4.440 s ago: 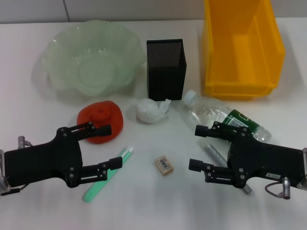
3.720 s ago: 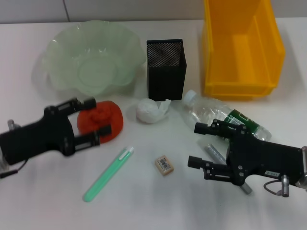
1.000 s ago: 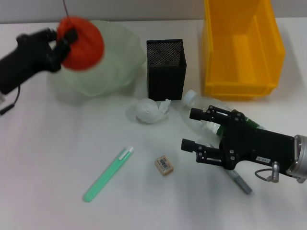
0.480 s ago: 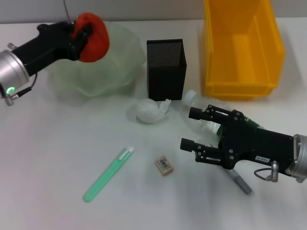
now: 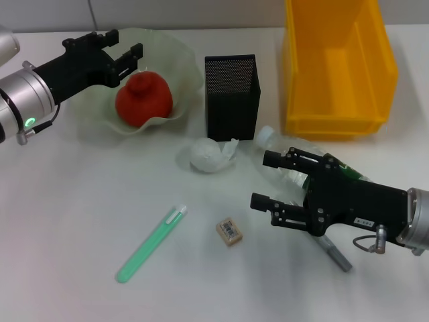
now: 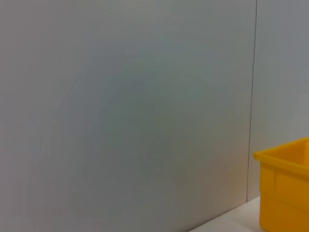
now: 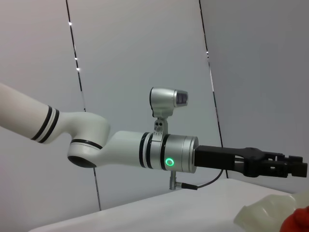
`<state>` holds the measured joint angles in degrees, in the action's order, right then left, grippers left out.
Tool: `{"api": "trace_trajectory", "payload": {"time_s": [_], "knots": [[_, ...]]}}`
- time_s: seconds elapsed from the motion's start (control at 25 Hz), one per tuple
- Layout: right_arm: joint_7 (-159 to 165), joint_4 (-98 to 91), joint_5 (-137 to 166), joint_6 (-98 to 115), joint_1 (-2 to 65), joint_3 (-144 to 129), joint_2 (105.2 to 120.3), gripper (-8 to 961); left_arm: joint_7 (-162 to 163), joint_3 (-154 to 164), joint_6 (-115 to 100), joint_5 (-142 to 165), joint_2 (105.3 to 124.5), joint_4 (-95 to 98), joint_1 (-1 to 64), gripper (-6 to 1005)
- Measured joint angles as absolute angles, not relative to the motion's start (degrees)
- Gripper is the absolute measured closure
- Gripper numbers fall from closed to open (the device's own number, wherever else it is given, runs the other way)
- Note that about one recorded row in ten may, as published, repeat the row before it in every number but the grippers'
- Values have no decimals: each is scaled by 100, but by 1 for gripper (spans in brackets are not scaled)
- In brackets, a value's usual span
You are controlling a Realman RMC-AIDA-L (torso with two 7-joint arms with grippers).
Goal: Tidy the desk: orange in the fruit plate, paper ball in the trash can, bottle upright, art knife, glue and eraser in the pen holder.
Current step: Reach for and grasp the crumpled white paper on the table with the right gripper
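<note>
While the orange (image 5: 143, 99) is sitting in the fruit plate (image 5: 175, 50) at upper left beneath our spread, empty left gripper (image 5: 123, 51), we are hovering our open, empty right gripper (image 5: 260, 180) lower right, nearest the bottle.

left end effector (image 7: 300, 167), fruit plate (image 7: 270, 212), orange (image 7: 298, 223)

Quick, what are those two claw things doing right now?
Left end effector: open, empty, above the fruit plate holding the orange.
Right end effector: open, empty, beside the bottle.
</note>
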<state>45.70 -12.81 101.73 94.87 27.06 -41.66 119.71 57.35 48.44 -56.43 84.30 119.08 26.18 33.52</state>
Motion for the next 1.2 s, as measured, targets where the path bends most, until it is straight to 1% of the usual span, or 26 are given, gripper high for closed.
{"api": "trace_trajectory", "payload": {"time_s": [0.08,0.28,0.32,0.36,0.4,0.44,0.48,0.56,0.6,0.64,0.68,0.76,0.8,0.84,0.88,0.92,1.2], "knots": [[4570,-1281,10171,9472,2710,-4166,11971,199,5762,4838,-5723,8418,11909,2628,3346,636],[4570,-1278,10113,9466,2714,-4166,11971,200,5762,4838,-5723,8418,11909,2628,3346,490],[4570,-1276,10110,9465,2714,-4166,11971,200,5795,4829,-6814,8271,11878,2734,3159,461],[4570,-1274,10110,9464,2714,-4166,11971,200,5795,4829,-6814,8271,11878,2734,3159,462],[4569,-1274,10109,9461,2715,-4166,11970,200,5789,4847,-7805,8283,11870,2910,2928,463],[4570,-1274,10108,9459,2716,-4166,11971,200,5789,4847,-7805,8283,11870,2910,2928,464],[4570,-1274,10108,9457,2716,-4166,11970,200,5731,4851,-8417,8311,11863,3021,2782,466],[4571,-1274,10106,9454,2716,-4165,11970,200,5731,4851,-8417,8311,11863,3021,2782,468],[4570,-1274,10104,9451,2716,-4158,11970,199,5747,4885,-9400,8326,11834,3193,2410,469],[4591,-1274,10101,9449,2716,-4139,11971,199,5747,4885,-9400,8326,11834,3193,2410,469],[4643,-1277,10097,9447,2716,-4113,11971,199,5840,4973,-9630,8328,11816,3211,2250,470],[4967,-1386,10095,9449,2733,-4020,11958,199,5840,4973,-9630,8328,11816,3211,2250,471],[5248,-1521,10093,9460,2758,-3958,11949,199,5892,5195,-9772,8374,11808,3218,2032,472],[5580,-1710,10092,9496,2790,-3921,11942,199,5892,5195,-9772,8374,11808,3218,2032,472],[5973,-1993,10097,9550,2823,-3918,11939,199,5869,5480,-9751,8691,11813,3237,1751,472],[6317,-2277,10105,9627,2861,-3951,11936,199,5867,5494,-9750,8889,11821,3229,1694,473],[9140,-5236,10365,9742,3218,-5030,11929,200,5861,5506,-9703,9079,11838,3093,1688,477]]}}
